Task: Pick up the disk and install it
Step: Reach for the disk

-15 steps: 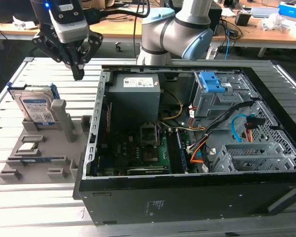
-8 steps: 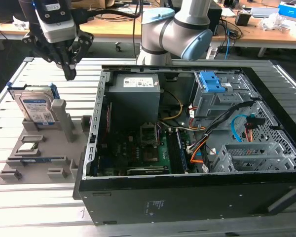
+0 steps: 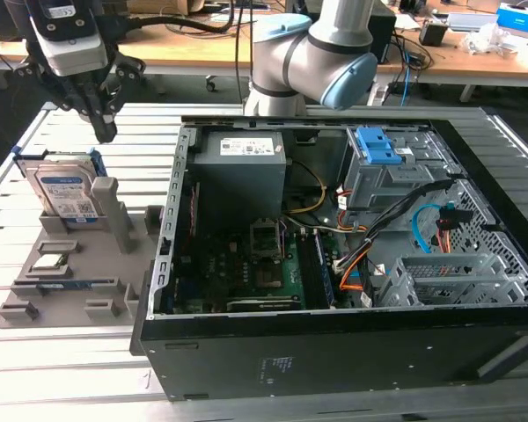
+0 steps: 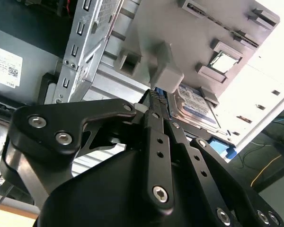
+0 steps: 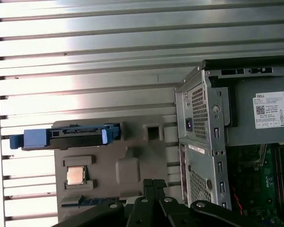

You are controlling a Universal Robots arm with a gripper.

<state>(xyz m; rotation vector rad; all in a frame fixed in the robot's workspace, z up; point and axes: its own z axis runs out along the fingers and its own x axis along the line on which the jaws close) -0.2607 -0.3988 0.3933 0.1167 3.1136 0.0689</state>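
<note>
The black metal hand (image 3: 104, 125), its slim fingers drawn together on nothing, is held above the flat rectangular silver-grey disk (image 3: 66, 195) with its white-and-blue label and blue plastic side rails. The disk is stood on edge below the hand and a little aside, slotted into a matte grey plastic holder (image 3: 88, 286) on the ribbed aluminium table (image 3: 62, 369). Its lower edge is hidden by the holder's walls, and the open black steel computer case (image 3: 334, 360) beside the hand is cut off at one end.
</note>
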